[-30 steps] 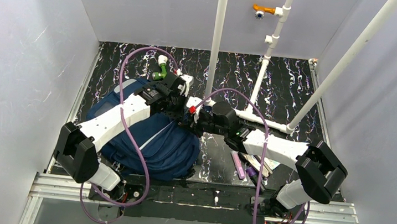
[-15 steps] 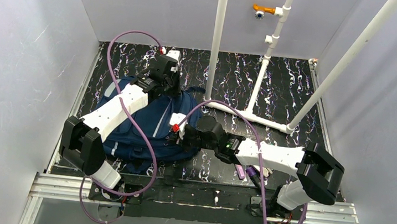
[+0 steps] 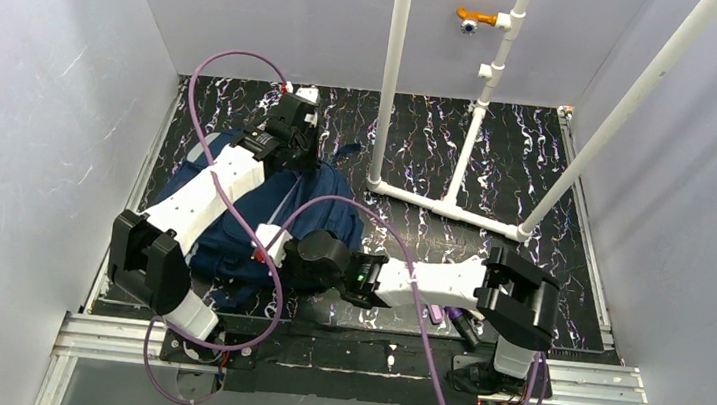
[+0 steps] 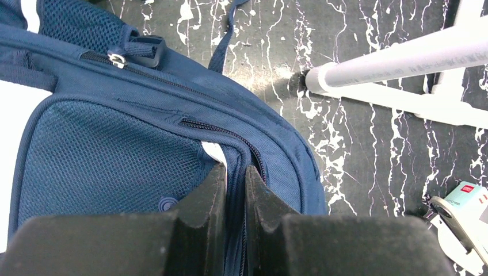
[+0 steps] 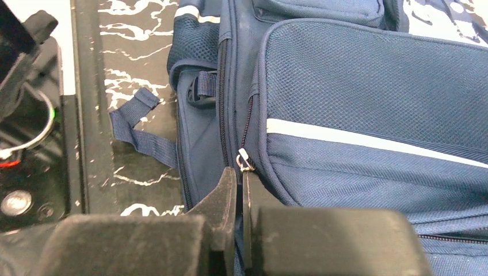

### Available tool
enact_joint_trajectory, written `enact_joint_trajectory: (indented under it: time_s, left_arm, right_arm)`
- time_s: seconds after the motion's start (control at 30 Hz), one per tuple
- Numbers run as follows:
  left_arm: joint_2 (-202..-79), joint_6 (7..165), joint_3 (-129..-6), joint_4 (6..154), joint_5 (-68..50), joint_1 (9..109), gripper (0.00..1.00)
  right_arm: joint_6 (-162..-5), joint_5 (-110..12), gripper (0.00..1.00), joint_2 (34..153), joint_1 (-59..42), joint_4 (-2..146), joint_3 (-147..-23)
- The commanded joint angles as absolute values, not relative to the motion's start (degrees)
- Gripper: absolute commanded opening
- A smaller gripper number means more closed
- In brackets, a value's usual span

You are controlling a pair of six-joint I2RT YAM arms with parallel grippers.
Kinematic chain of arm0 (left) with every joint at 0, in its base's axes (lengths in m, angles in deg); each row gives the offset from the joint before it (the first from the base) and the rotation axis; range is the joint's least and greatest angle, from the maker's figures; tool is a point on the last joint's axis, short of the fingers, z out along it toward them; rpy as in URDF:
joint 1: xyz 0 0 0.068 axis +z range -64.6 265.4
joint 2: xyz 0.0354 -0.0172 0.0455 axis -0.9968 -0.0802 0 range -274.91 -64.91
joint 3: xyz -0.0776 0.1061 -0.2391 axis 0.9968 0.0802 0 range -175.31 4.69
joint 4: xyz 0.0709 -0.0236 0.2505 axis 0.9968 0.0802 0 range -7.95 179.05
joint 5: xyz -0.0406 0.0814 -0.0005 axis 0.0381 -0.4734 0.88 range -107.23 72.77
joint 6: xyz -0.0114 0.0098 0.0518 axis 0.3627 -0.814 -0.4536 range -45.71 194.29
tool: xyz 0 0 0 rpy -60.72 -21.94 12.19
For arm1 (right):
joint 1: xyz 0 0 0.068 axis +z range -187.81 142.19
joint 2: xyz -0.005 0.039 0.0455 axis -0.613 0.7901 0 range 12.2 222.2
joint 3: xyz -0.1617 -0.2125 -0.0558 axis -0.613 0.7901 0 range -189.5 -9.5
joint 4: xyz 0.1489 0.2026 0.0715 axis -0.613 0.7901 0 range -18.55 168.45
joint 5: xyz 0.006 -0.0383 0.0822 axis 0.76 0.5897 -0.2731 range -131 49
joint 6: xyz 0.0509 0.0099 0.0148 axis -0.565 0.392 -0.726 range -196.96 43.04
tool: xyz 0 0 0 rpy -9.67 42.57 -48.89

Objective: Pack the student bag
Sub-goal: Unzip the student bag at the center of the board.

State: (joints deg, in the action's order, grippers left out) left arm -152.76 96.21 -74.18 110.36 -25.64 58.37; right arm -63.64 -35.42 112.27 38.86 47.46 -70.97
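Jaws on my left clench a fold of the backpack (image 3: pixel 327 221) beside its zip, pinning it at nine o'clock on the surface (image 3: pixel 538 181). At its five o'clock corner, my right jaws pinch the zip pull (image 5: pixel 244 159), probably to run it along.

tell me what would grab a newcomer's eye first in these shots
The big navy student bag lies on the left of the black marbled table, with both arms bent over it. The left fingers pinch the fabric beside a zip at the bag's far end. The right fingers are closed at a silver zipper pull on its near side, apparently gripping it. A white pipe frame stands behind.
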Motion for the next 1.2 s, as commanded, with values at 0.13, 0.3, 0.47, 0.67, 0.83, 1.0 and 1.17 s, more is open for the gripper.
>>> enact_joint_trajectory:
  time_s: [0.13,0.3,0.47,0.67,0.83,1.0,1.17]
  left_arm:
    - [-150.63,99.51,-77.4,98.79,-22.8,61.27,0.0]
    - [-148.79,95.3,-76.76,101.18,-21.85,61.44,0.0]
    - [-144.23,88.25,-72.15,106.64,-17.52,61.49,0.46]
    - [-137.55,84.92,-66.44,112.52,-14.24,57.7,0.67]
    - [-137.52,82.65,-65.22,117.25,-21.99,48.21,0.69]
    - [-139.12,84.91,-63.08,119.59,-26.59,45.18,0.71]
    - [-138.73,86.35,-60.47,118.91,-32.27,45.06,0.69]
  right_arm:
    - [-54.0,-35.55,0.06,115.69,41.73,42.51,-73.58]
    - [-55.88,-32.0,0.01,108.46,40.97,44.19,-67.96]
    - [-60.52,-34.24,0.01,100.45,39.01,39.62,-59.79]
    - [-62.46,-39.97,0.01,97.07,36.71,34.86,-54.63]
    - [-63.25,-40.48,0.01,96.26,35.82,33.82,-53.35]
    - [-63.47,-40.5,0.01,95.05,35.49,33.59,-52.61]
    - [-63.6,-40.47,0.01,95.11,35.49,34.18,-52.61]
